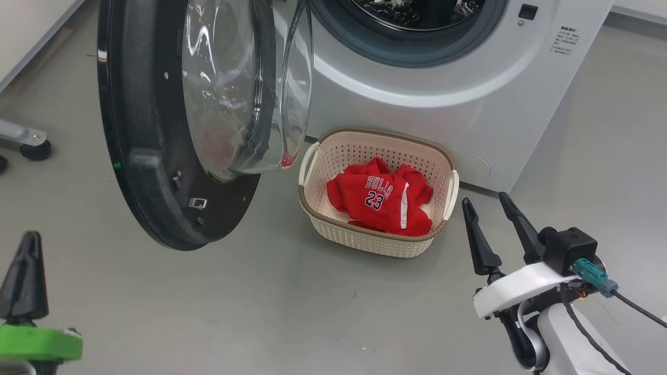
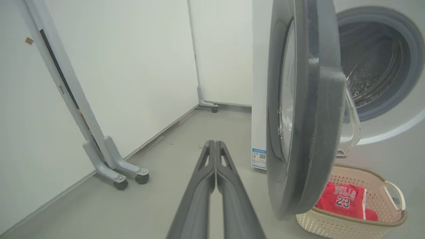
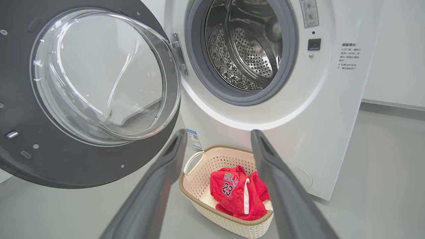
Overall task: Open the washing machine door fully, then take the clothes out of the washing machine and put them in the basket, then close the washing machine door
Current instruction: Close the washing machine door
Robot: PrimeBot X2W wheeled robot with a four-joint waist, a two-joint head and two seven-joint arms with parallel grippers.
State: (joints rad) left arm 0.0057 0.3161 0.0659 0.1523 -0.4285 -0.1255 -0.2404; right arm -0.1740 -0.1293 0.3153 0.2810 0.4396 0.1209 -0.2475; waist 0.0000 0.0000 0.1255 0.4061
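Note:
The washing machine (image 1: 469, 114) stands with its door (image 1: 156, 156) swung wide open to the left, glass bowl facing out. Its steel drum (image 3: 245, 46) holds no clothes that I can see. The red clothes (image 1: 383, 200), with the "BULLS 23" jersey on top, lie in the cream basket (image 1: 318, 208) on the floor in front of the machine. My left gripper (image 2: 215, 143) is shut and empty, low at the left, just outside the door's (image 2: 308, 116) outer edge. To the right of the basket my right gripper (image 1: 490, 200) stands open and empty, aimed toward the basket (image 3: 196, 189).
A white wall with a wheeled grey stand (image 2: 113, 166) runs along the left. Another caster foot (image 1: 31, 143) sits on the floor left of the door. Grey floor (image 1: 292, 302) stretches in front of the basket and to the machine's right.

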